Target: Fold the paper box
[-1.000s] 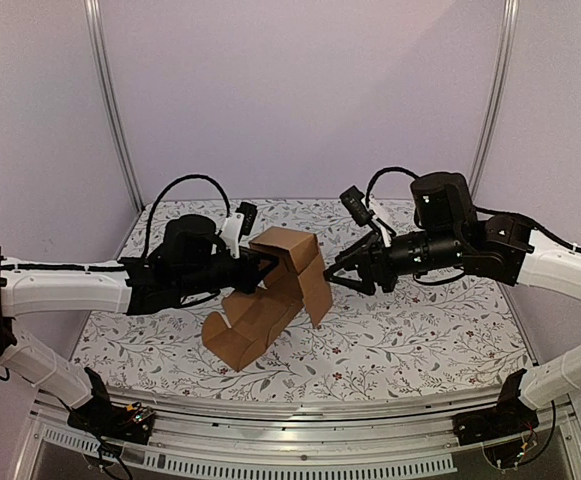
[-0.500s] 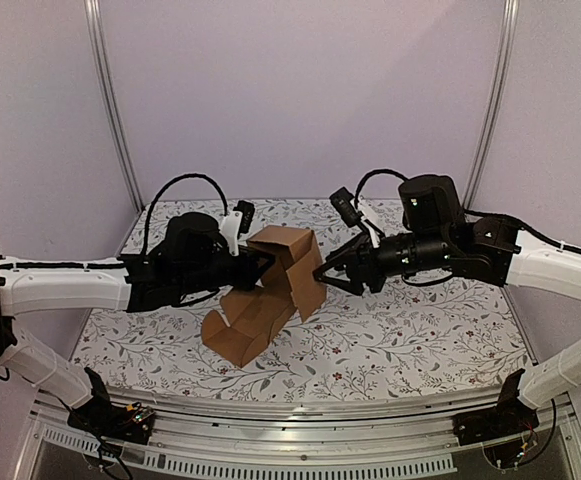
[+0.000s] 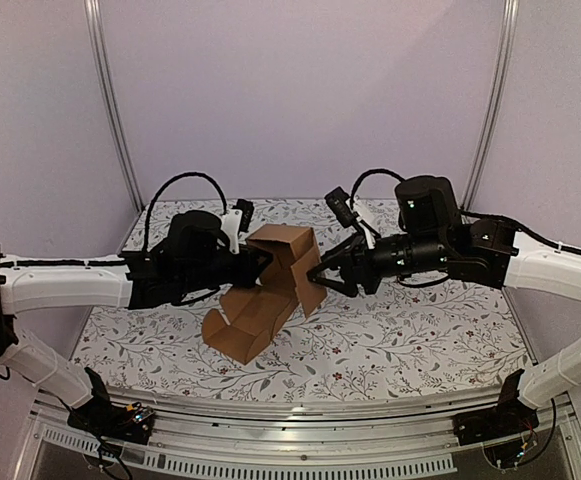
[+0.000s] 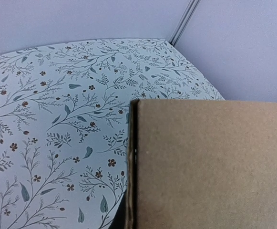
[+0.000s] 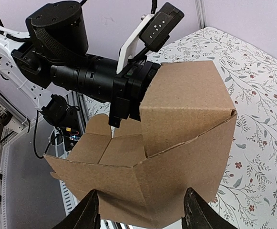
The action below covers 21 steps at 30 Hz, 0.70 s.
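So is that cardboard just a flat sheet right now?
No, the cardboard box is partly shaped, with its sides bent at angles around a hollow middle.

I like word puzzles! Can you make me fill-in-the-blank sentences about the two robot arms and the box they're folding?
The black left gripper is shut on the plain ____ cardboard paper box. The black right gripper faces the box with its jaws ____. The white tablecloth is printed with leafy twigs and small ____.
Missing words: brown; open; flowers.

Plain brown paper box (image 3: 266,308), partly folded, flaps open, tilted, upper end raised.
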Each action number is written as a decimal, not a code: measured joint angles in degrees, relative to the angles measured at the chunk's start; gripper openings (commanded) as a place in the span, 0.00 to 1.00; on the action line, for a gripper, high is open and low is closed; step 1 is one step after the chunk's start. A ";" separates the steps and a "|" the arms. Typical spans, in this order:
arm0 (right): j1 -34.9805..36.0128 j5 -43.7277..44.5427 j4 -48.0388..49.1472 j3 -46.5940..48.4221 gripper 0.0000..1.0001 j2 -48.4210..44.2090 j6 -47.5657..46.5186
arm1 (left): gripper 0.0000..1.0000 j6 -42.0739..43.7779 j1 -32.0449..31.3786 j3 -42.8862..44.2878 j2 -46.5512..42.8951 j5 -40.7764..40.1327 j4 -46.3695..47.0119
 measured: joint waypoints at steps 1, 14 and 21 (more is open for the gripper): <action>0.20 0.17 0.00 0.11 0.60 0.22 0.00 | 0.00 -0.11 0.00 0.28 0.17 -0.44 -0.44; 0.72 2.01 0.15 1.55 0.65 3.10 0.04 | 0.00 -0.92 0.04 1.46 1.11 -2.40 -3.19; 0.81 5.07 0.50 2.01 0.62 5.11 0.28 | 0.00 -1.03 0.04 1.97 1.11 -2.36 -4.17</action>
